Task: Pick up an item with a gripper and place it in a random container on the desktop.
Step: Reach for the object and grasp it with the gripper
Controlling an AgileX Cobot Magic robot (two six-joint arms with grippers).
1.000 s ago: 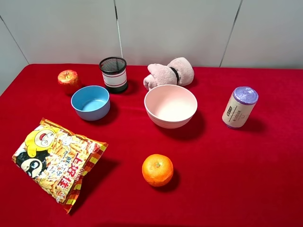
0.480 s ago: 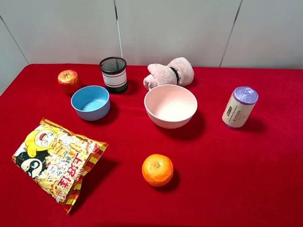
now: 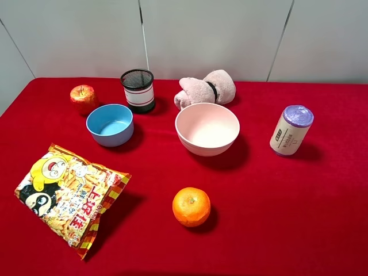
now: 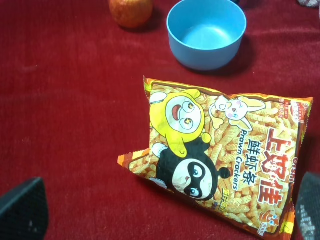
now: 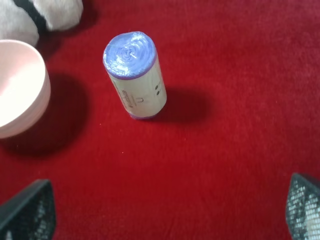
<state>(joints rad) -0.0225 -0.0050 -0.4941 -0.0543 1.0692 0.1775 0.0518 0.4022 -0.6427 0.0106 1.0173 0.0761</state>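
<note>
The item, a cream-white cylinder with a purple top (image 3: 291, 130), stands upright on the red desktop (image 3: 276, 195) at the right. The pale pink bowl (image 3: 207, 128) sits empty near the middle, left of the cylinder. Neither gripper shows in the exterior high view. In the right wrist view the cylinder (image 5: 135, 75) stands ahead of my open, empty right gripper (image 5: 165, 212), with the bowl's rim (image 5: 30, 85) beside it. My left gripper (image 4: 165, 215) is open and empty, over a snack bag (image 4: 225, 155).
A blue bowl (image 3: 110, 123), a red apple (image 3: 83, 96) and a black mesh cup (image 3: 138, 89) stand at the back left. A pink plush toy (image 3: 206, 88) lies behind the pink bowl. An orange (image 3: 191, 206) sits at front centre, and the snack bag (image 3: 68, 195) lies at front left.
</note>
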